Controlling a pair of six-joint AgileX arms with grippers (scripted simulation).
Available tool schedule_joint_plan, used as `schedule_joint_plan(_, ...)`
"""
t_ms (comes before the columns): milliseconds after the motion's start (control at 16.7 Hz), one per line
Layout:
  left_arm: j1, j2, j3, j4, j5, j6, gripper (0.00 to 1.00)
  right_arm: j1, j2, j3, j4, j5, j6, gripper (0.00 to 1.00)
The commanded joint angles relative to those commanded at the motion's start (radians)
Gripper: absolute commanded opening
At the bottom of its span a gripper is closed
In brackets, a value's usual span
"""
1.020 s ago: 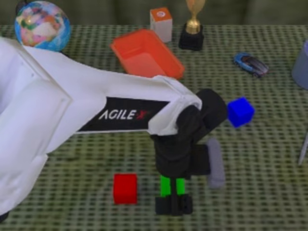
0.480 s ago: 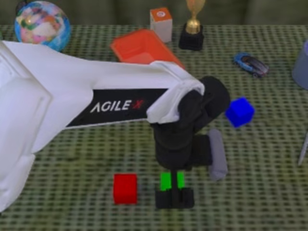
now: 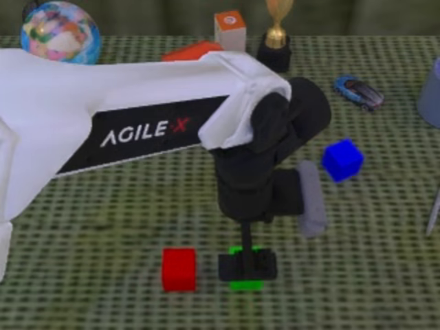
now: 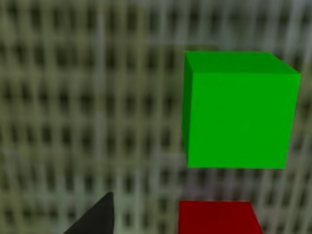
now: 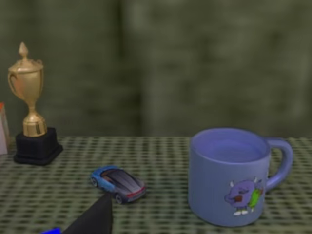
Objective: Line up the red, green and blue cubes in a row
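The green cube (image 3: 246,284) rests on the mat near the table's front edge, just right of the red cube (image 3: 179,269). Directly above it hangs my left gripper (image 3: 247,265), open and holding nothing, hiding most of the cube in the top view. The left wrist view looks down on the green cube (image 4: 239,112), free on the mat, with the red cube (image 4: 217,218) beside it and one dark fingertip (image 4: 95,219) clear of both. The blue cube (image 3: 342,159) lies apart, further back and to the right. My right gripper (image 5: 156,230) is parked at the right, open.
Along the back stand a globe (image 3: 60,34), an orange tray (image 3: 192,51) mostly hidden by my left arm, a white box with an orange top (image 3: 230,29) and a trophy (image 3: 276,34). A toy car (image 3: 359,91) and a blue mug (image 5: 229,175) sit at the back right.
My left gripper has let go of the green cube and risen off it. The cube stays on the mat beside the red one. The left arm has swung towards the back.
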Motion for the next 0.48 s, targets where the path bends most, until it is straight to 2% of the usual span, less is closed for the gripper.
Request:
schedule_joint_plan(240,0.012,-0.021,-0.026,0.020,-0.003,-0.012,1.00,0.007,0.030,0.030,-0.020,-0.002,-0.002,1.00)
schedule_joint_plan(480,0.105,-0.181,-0.170,0.117,-0.013,-0.076,1.00,0.040,0.216,0.215,-0.136,-0.004,-0.015,1.00)
